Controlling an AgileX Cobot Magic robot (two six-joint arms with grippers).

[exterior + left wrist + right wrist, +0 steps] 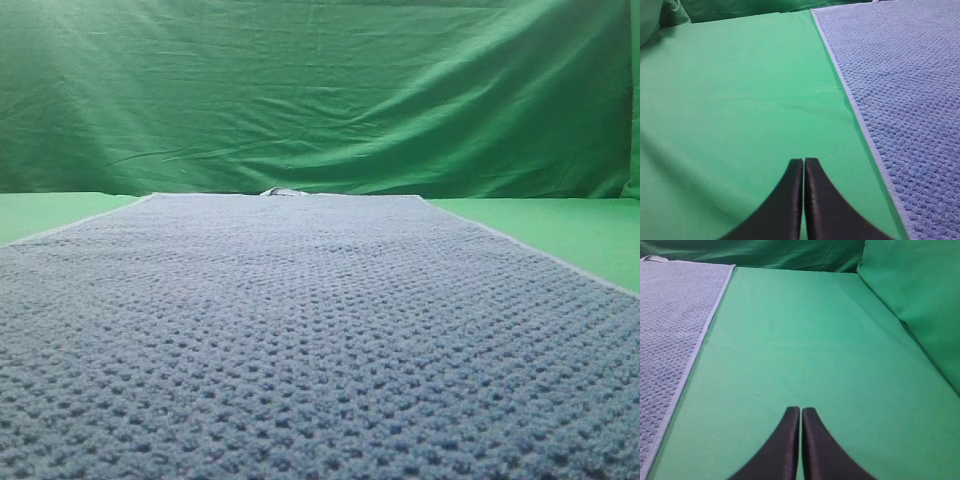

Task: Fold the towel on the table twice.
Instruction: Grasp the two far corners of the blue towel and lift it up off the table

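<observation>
Where the high view looks down, the towel (320,340) lies flat and fills the lower frame, with green tabletop (560,225) at both sides. From the left wrist, the left end effector (804,165) is closed and holds nothing, bottom middle; the towel is at right. From the right wrist, the right end effector (800,412) is closed and empty; the towel is at left.

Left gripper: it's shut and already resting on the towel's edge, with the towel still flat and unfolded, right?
Not quite. The left gripper is shut, and the towel does lie flat and unfolded, but the gripper is not on the towel's edge. The left wrist view shows its closed fingertips over the bare green table, with the towel's pale hem off to their right.
</observation>
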